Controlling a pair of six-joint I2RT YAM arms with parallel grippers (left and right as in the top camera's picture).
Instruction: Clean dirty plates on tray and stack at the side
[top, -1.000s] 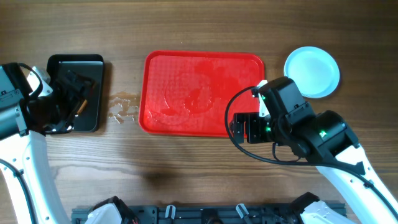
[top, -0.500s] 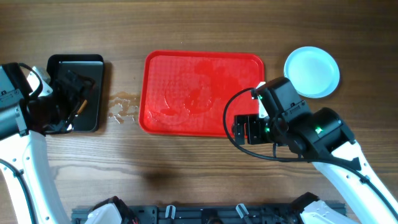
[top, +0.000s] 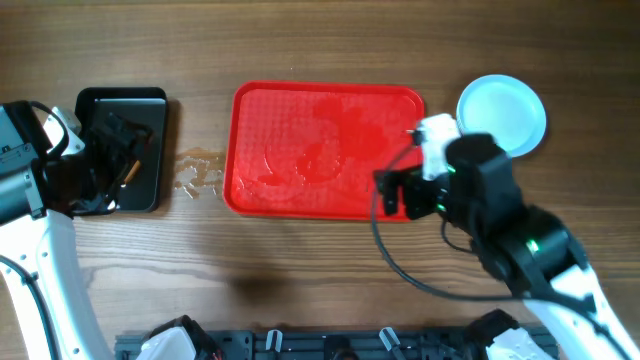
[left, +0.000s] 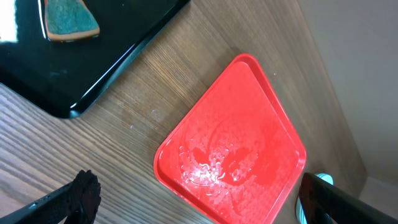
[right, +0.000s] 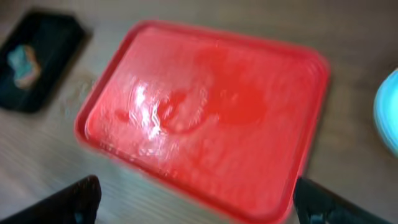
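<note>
The red tray (top: 300, 110) lies in the middle of the table with no plates on it, only a wet sheen; it also shows in the left wrist view (left: 249, 124) and the right wrist view (right: 249, 81). Pale-blue plates (top: 503, 112) sit stacked on the table right of the tray; an edge shows in the right wrist view (right: 388, 112). My right gripper (right: 199, 202) is open and empty, above the tray's front right corner. My left gripper (left: 199, 202) is open and empty, by the black tray.
A small black tray (top: 125, 150) at the left holds a sponge (left: 68, 22). A wet patch (top: 197, 172) lies on the wooden table between the black tray and the red tray.
My right arm has risen and shifted a little toward the tray's right end. The left arm, tray and plates have not moved.
</note>
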